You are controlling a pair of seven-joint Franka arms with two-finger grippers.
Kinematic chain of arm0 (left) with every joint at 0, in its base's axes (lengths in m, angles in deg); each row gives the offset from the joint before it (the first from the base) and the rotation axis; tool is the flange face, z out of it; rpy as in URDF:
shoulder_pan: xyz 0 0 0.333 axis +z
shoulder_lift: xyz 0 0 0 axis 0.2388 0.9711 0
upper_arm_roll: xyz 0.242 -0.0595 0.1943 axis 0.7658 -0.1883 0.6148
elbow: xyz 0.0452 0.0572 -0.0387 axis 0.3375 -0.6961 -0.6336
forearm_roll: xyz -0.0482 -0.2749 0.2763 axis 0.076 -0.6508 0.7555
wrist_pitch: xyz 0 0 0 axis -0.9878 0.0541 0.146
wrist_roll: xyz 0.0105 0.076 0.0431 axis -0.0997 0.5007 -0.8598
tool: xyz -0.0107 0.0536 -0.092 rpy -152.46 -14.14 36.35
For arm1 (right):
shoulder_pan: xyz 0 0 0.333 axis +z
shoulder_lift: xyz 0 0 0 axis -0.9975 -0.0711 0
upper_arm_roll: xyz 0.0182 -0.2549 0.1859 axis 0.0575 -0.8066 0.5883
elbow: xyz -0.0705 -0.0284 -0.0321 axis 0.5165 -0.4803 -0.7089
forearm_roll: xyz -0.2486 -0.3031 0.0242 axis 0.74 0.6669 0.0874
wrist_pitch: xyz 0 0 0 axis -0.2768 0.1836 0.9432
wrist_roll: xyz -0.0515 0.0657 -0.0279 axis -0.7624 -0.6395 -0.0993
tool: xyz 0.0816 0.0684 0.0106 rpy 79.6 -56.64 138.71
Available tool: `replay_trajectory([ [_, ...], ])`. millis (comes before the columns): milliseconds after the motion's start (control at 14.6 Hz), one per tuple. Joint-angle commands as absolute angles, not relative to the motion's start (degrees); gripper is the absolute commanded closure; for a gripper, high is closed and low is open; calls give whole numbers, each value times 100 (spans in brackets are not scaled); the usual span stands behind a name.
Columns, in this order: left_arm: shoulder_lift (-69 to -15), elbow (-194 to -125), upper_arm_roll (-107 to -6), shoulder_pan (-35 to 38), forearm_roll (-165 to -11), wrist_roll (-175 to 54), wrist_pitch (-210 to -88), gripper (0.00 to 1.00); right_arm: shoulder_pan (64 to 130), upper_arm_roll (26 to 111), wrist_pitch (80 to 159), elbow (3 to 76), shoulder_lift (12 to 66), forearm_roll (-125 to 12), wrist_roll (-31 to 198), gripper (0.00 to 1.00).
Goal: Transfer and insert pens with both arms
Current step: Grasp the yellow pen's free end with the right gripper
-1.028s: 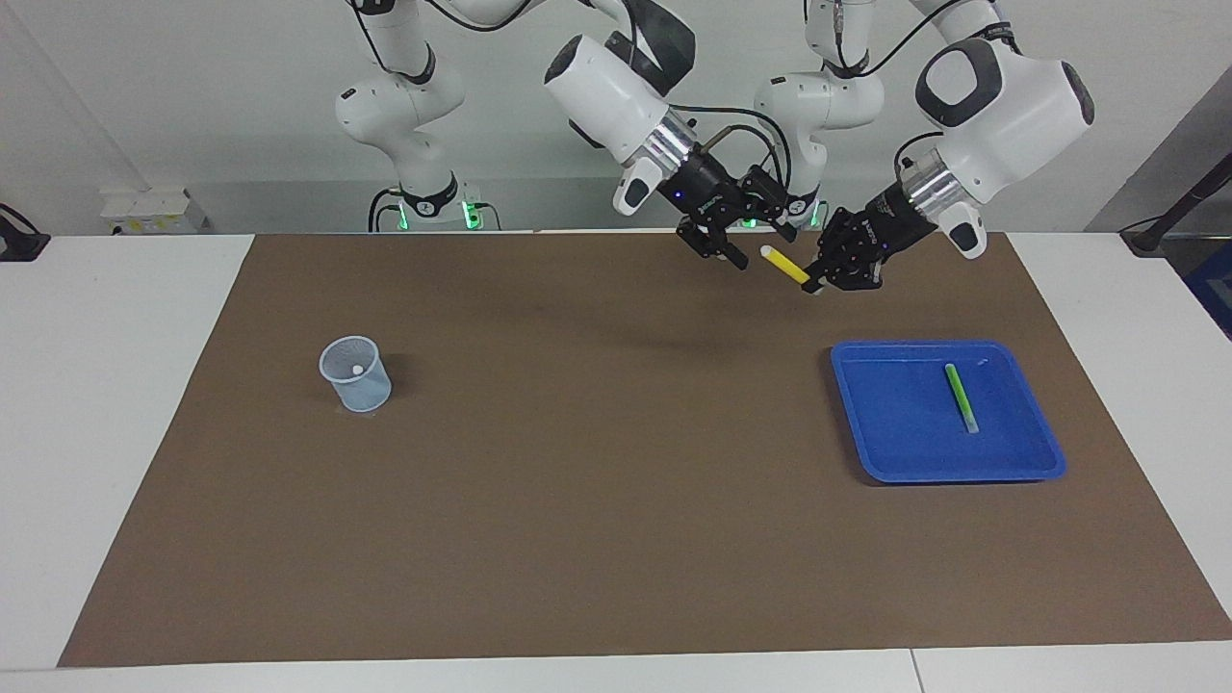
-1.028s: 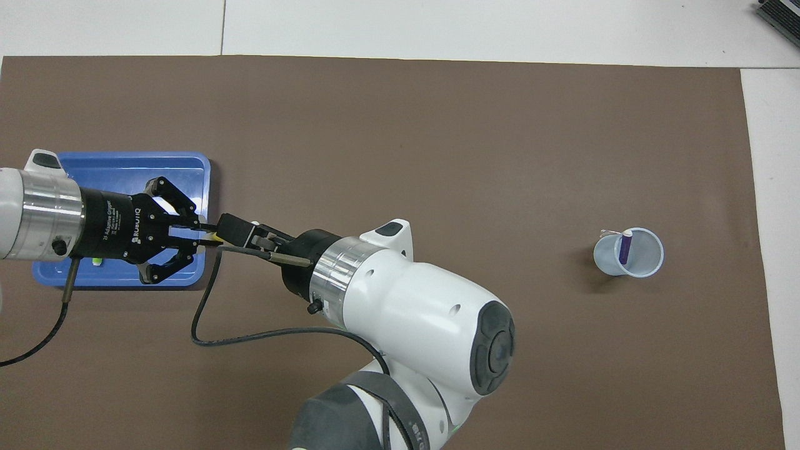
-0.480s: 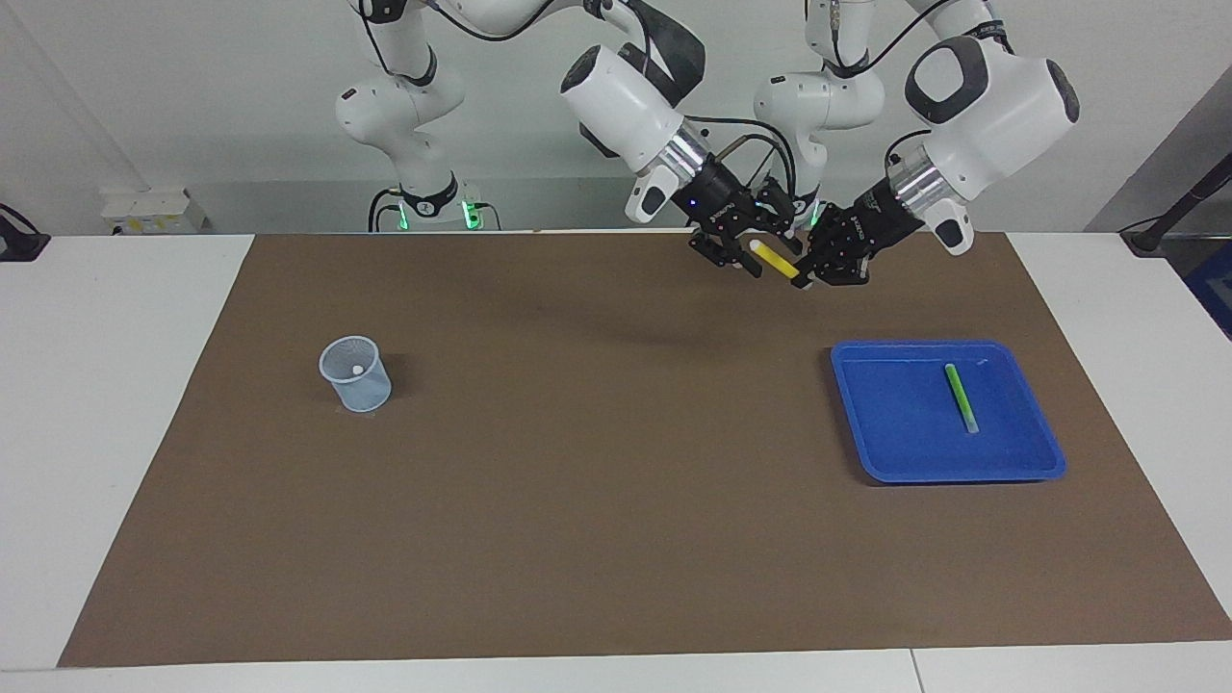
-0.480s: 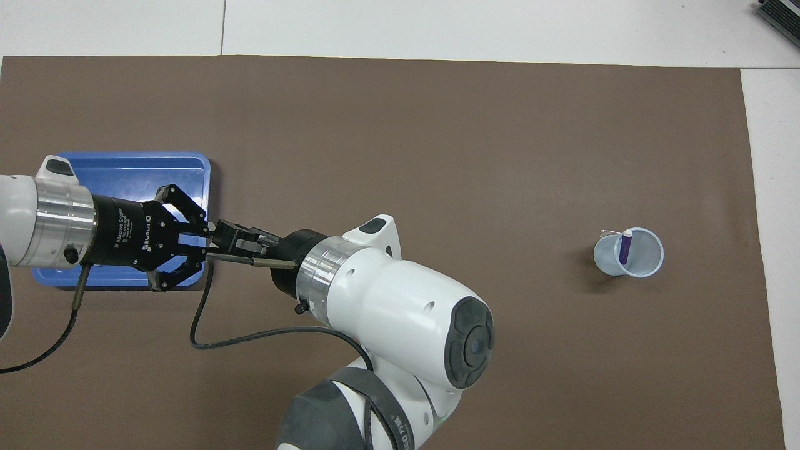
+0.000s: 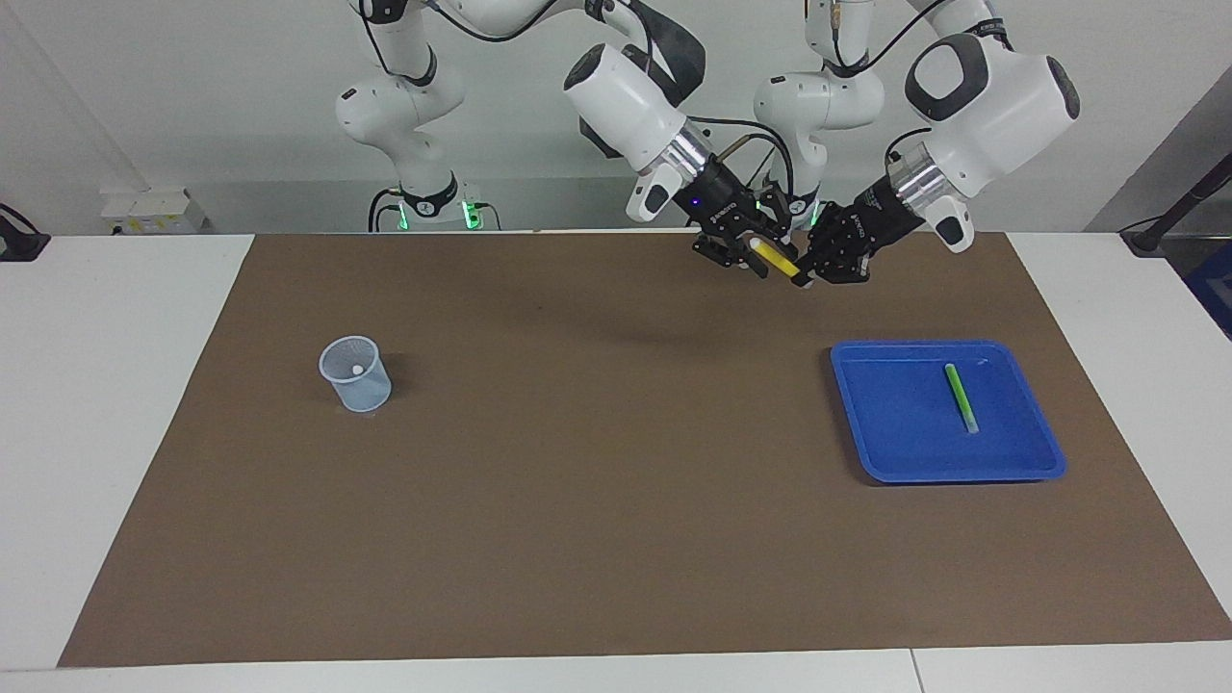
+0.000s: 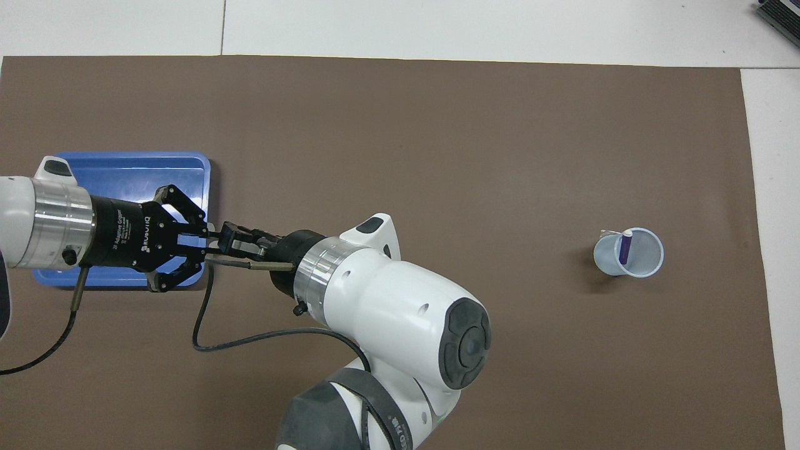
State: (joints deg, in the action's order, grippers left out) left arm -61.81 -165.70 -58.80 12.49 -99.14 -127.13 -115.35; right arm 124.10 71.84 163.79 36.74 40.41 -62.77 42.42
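My left gripper [image 5: 801, 278] is shut on the lower end of the yellow pen [image 5: 776, 260] and holds it tilted in the air, over the mat near the tray. My right gripper [image 5: 754, 258] is at the pen's whitish cap end, right against the left gripper. In the overhead view the two grippers, left [image 6: 209, 240] and right [image 6: 229, 240], meet tip to tip beside the tray and hide the yellow pen. The green pen [image 5: 960, 397] lies in the blue tray [image 5: 895, 443]. The purple pen [image 6: 624, 247] stands in the pale cup [image 6: 629, 252].
The blue tray [image 6: 125, 165] lies toward the left arm's end of the brown mat [image 5: 616, 500]. The cup [image 5: 356, 373] stands toward the right arm's end. White table borders the mat on all sides but the robots'.
My right gripper has moved in from a short gap onto the yellow pen's cap end. My left gripper has shifted slightly toward it with the pen. Tray, green pen and cup have not moved.
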Motion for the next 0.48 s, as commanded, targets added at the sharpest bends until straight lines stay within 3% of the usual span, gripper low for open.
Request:
replay_trajectory([
  [0,-6357,-16767,-5820,1162,-10009,-12786,-11622,100,12389,7197,16359,3611,3972,-6217,4340,72],
  [137,-6366,-16759,-5820,1162,-10009,-12786,-11613,100,12389,7197,16350,3611,3972,-6225,4340,94],
  [206,-6375,-16759,-5820,1162,-10009,-12786,-11613,100,12389,7197,16350,3611,3972,-6225,4340,100],
  [411,-6392,-16759,-5812,1162,-10009,-12786,-11604,100,12380,7197,16350,3629,3972,-6234,4331,100],
])
